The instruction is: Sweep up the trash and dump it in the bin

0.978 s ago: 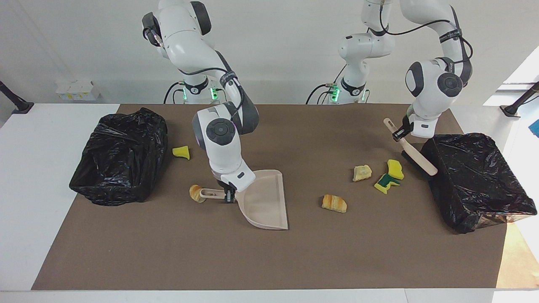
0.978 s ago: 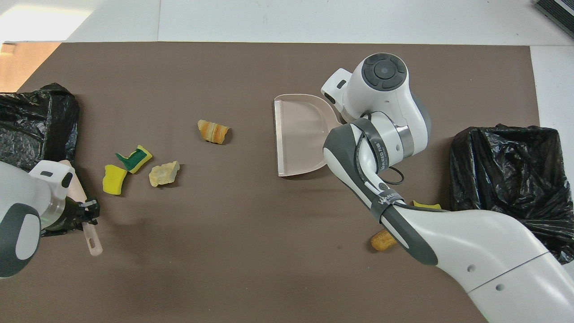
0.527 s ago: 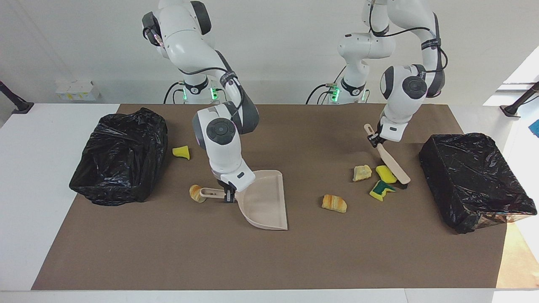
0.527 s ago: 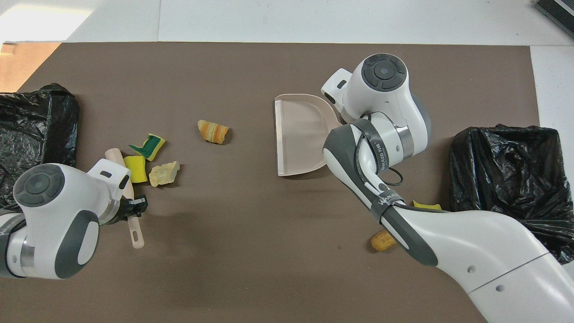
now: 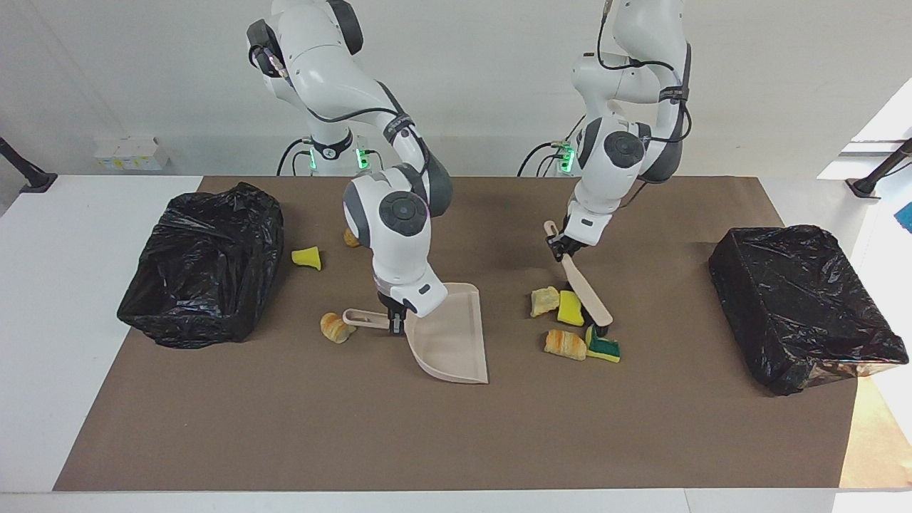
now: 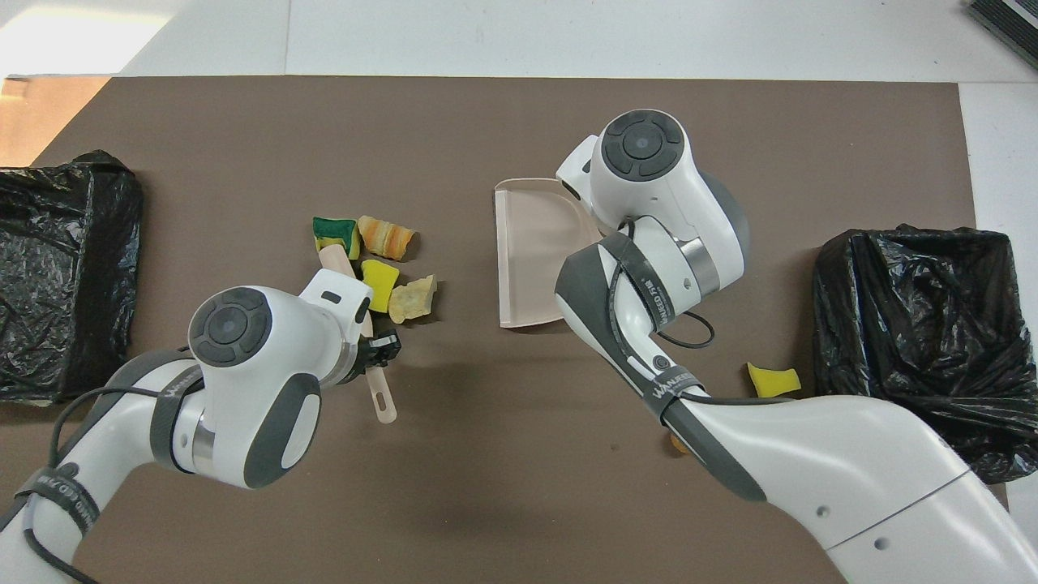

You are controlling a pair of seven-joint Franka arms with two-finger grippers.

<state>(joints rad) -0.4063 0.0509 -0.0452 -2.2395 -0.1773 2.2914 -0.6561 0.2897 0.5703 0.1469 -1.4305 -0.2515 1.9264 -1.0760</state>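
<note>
Your left hand pinches the brush handle, angling the head down against four bunched scraps so they face the dustpan. Your right hand, pinching the pan handle, keeps its mouth on the bench toward them. The scraps look soft: yellow sponge, bread, a green-backed sponge.

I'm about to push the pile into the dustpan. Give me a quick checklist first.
1. The left hand is shut on the brush: ok.
2. The right hand is shut on the dustpan handle: ok.
3. The dustpan mouth faces the pile: ok.
4. Four scraps are bunched at the brush head: ok.
5. All trash is in the sweep path: not ok. The croissant piece lies by the dustpan handle and the yellow chunk beside the bin.
6. The dustpan lip is flat on the table: cannot tell.
</note>
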